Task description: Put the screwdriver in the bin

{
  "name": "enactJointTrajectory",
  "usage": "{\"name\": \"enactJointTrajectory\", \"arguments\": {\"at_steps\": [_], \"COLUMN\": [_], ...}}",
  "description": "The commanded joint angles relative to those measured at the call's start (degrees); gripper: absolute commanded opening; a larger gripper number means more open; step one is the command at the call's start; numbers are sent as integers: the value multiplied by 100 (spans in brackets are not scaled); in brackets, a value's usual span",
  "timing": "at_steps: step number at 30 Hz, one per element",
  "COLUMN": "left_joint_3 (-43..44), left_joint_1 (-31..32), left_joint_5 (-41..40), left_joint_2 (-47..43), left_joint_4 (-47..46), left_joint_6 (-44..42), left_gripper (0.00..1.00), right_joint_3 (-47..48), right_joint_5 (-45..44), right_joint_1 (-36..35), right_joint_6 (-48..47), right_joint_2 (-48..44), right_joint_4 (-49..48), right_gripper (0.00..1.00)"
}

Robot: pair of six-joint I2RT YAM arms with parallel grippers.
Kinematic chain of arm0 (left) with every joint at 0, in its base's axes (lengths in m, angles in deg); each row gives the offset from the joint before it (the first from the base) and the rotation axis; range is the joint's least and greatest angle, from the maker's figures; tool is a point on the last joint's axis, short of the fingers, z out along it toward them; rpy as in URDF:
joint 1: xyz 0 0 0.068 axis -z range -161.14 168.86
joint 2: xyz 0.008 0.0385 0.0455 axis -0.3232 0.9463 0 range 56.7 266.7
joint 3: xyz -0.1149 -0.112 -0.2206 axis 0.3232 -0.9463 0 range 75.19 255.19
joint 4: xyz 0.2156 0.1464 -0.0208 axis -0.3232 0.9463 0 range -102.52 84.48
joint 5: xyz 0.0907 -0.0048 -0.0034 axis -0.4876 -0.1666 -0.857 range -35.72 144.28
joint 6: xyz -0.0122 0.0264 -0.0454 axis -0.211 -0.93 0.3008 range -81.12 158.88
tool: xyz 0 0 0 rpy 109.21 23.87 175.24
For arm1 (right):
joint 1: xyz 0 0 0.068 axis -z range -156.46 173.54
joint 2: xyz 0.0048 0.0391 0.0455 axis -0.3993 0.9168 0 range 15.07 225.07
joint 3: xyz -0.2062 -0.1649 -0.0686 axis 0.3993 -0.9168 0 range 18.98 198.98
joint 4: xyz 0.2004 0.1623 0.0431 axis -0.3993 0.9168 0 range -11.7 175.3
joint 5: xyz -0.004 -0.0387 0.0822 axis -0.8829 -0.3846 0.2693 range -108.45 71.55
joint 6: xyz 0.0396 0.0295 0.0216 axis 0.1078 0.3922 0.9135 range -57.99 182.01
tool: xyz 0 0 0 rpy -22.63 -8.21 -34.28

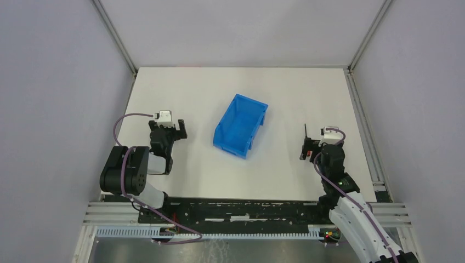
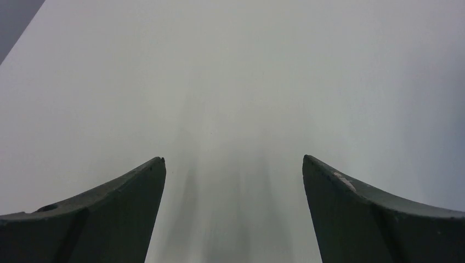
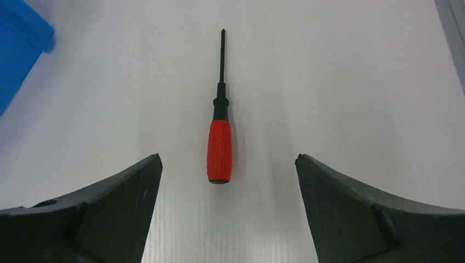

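Screwdriver (image 3: 220,148) lying flat, right gripper (image 3: 228,157) hovering above, jaws wide

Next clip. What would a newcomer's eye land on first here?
The bright blue bin stands out at the middle of the white table in the top view, with nothing visible inside it. In the right wrist view, the red-handled screwdriver lies flat on the table. It is lined up between the open fingers of the right gripper, shaft pointing away, untouched.

glossy plastic bin (image 1: 239,127), matt table (image 1: 219,176)
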Motion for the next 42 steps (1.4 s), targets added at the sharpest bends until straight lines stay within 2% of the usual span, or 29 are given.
{"name": "enactJointTrajectory", "arguments": {"at_steps": [1,4,8,11,13,16,19,21,24,26,33,35,37,39,40,42], "left_joint_3": [15,15,15,15,15,15,16,15,15,15,15,15,15,20,16,15], "left_joint_1": [-42,-42,-42,-42,-42,-42,-42,-42,-42,-42,-42,-42,-42,-42,-42,-42], "left_joint_5": [83,90,91,90,87,89,84,81,83,86,85,87,83,85,84,81], "left_joint_2": [-108,-110,-110,-110,-110,-109,-106,-110,-110,-110,-110,-110,-110,-110,-110,-110], "left_joint_4": [-181,-180,-180,-180,-184,-188,-180,-181,-188,-187,-180,-180,-180,-180,-180,-180], "left_joint_6": [166,166,166,166,166,166,166,166,166,166,166,166,166,166,166,166], "left_gripper": [100,100,100,100,100,100,100,100,100,100,100,100,100,100,100,100], "right_joint_3": [260,795,1805,2909,3817,5442,6691,6771,6254,5810,4520,4293,4130,4191,4348,4823], "right_joint_5": [-636,-1030,-640,-647,-696,-554,28,422,704,662,868,915,936,992,999,978], "right_joint_1": [12,7,17,17,19,75,322,415,487,515,602,610,642,701,722,726], "right_joint_6": [309,226,-630,-913,-974,-1058,-994,-1012,-978,-877,-726,-719,-727,-748,-758,-804], "right_joint_2": [-131,-96,160,765,1570,3020,4649,5338,5986,6243,6606,6646,6648,6650,6628,6480], "right_joint_4": [-424,-327,-270,128,717,2125,3475,3673,3370,3060,2248,2144,2038,2101,2254,2678], "right_gripper": [98,98,98,98,98,98,98,98,98,94,73,63,40,12,2,0]}}
